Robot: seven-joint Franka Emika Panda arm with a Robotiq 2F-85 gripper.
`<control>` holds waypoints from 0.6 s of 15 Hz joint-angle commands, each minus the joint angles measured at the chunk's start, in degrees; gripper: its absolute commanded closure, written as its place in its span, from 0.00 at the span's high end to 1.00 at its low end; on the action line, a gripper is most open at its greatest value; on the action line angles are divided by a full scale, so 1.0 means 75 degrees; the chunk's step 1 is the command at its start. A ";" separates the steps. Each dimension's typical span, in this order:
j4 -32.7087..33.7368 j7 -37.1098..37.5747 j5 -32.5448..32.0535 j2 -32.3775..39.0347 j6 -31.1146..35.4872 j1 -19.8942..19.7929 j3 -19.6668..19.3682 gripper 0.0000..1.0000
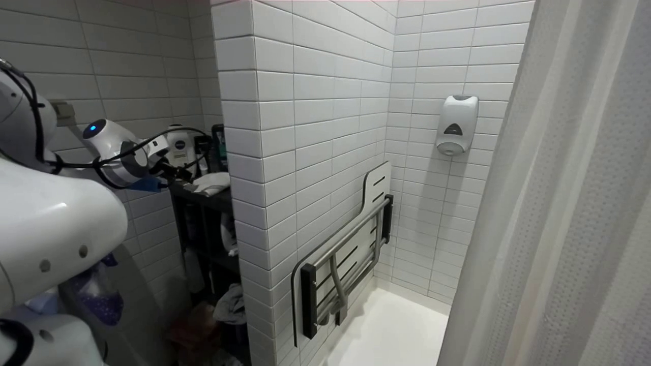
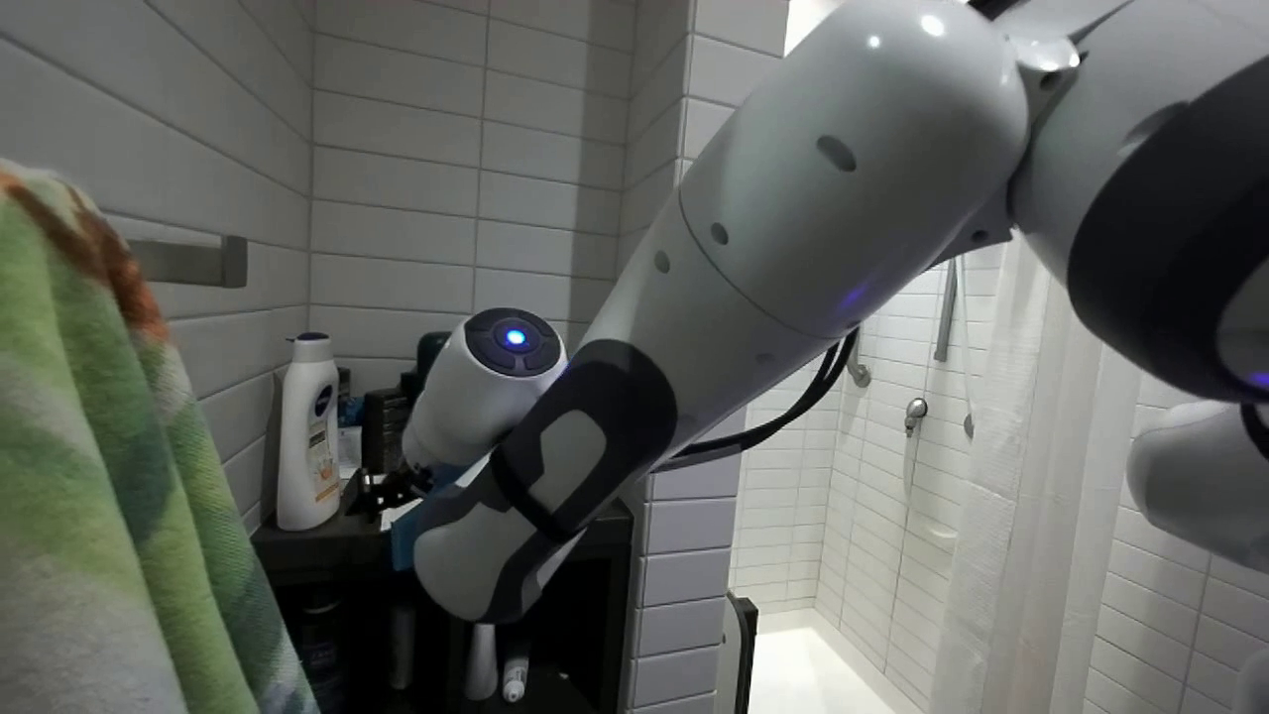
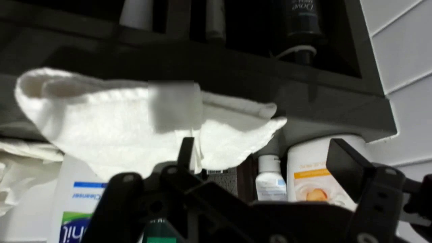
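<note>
My gripper (image 3: 268, 162) is open and holds nothing in the wrist view. Its fingers also show at the dark shelf unit in both exterior views (image 1: 175, 173) (image 2: 382, 496). A white folded cloth (image 3: 114, 125) lies on the shelf top near the left finger; I cannot tell whether they touch. It also shows in an exterior view (image 1: 211, 182). A white lotion bottle with an orange stripe (image 3: 312, 168) stands behind the right finger. It shows in both exterior views (image 1: 179, 146) (image 2: 309, 436). A small white bottle (image 3: 270, 182) appears between the fingers.
The black shelf unit (image 3: 243, 74) has bottles in its lower compartments. A cleanser package (image 3: 79, 202) stands left in the wrist view. A tiled wall corner (image 1: 254, 152) adjoins the shelf. A colourful towel (image 2: 119, 476) hangs nearby. A folded shower seat (image 1: 346, 254) and curtain (image 1: 549, 203) are beyond.
</note>
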 commanded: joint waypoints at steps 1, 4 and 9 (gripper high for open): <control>0.0193 -0.0650 0.0255 0.0750 -0.0565 -0.0815 0.0791 1.00; 0.0637 -0.0799 0.0619 0.0672 -0.0927 -0.1317 0.1029 1.00; 0.1379 -0.1047 0.1254 0.0519 -0.2210 -0.1697 0.1106 1.00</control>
